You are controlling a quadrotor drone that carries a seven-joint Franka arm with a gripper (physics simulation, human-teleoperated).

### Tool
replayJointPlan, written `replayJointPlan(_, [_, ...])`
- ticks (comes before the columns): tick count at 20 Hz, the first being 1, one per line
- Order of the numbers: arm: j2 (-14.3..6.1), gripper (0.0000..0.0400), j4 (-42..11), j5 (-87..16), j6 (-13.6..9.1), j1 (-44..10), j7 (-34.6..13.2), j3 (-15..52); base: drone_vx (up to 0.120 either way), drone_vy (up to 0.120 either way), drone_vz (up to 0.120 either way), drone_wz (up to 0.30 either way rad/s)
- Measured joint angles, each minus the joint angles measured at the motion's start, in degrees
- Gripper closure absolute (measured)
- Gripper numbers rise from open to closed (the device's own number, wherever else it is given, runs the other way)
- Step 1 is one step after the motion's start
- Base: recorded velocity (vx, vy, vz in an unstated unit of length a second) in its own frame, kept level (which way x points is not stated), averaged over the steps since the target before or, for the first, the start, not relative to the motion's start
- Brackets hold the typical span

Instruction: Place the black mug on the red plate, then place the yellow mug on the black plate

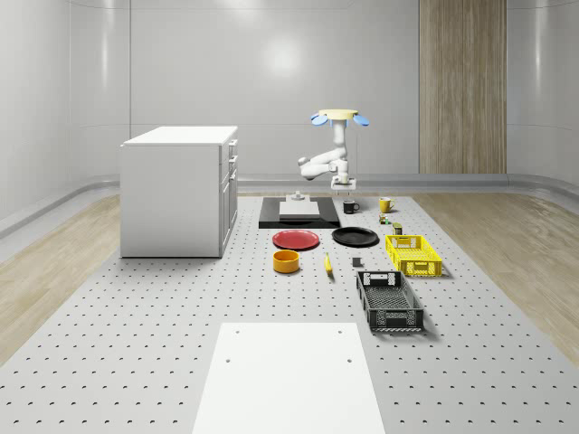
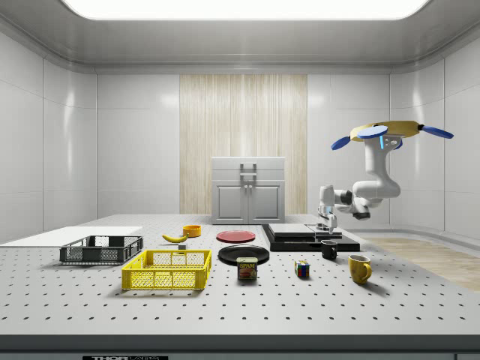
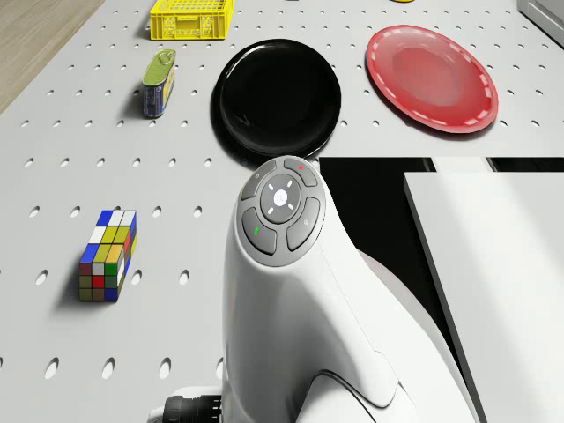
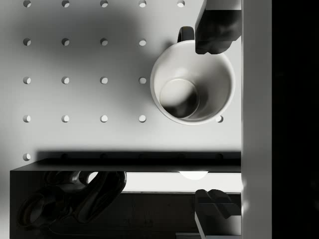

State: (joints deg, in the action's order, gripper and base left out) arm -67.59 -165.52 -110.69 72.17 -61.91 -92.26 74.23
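Note:
The black mug [image 1: 350,206] [image 2: 329,250] stands upright on the perforated table beside the black slab. From above it shows a white inside [image 4: 192,82] and a dark handle. My gripper [image 1: 344,188] [image 2: 327,223] [image 4: 215,113] hangs a little above it, open, with one fingertip [image 4: 217,25] over the mug's rim and the other well apart from it. The drone [image 1: 336,116] [image 2: 390,133] hovers above this spot. The yellow mug [image 1: 385,204] [image 2: 359,268] stands nearby. The red plate [image 1: 296,239] [image 3: 432,77] and the black plate [image 1: 355,237] [image 3: 278,97] lie side by side, both bare.
A black slab [image 1: 298,217] with a white block sits next to the mug. A Rubik's cube [image 3: 107,254], a can [image 3: 159,82], a yellow crate [image 1: 412,253], a black crate [image 1: 389,300], an orange bowl [image 1: 286,261] and a banana [image 1: 327,263] lie around. A white cabinet [image 1: 179,190] stands at the whole-scene view's left.

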Motion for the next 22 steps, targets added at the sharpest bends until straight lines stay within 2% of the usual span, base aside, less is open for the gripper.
replayJointPlan(11, [-4.6,0.0,1.6,-5.7,6.7,0.2,0.6,-6.9,0.0,0.0,0.0,0.0])
replayJointPlan(22, [-6.9,0.0,3.1,-8.8,10.6,-0.5,0.7,-10.7,0.0,0.0,0.0,0.0])
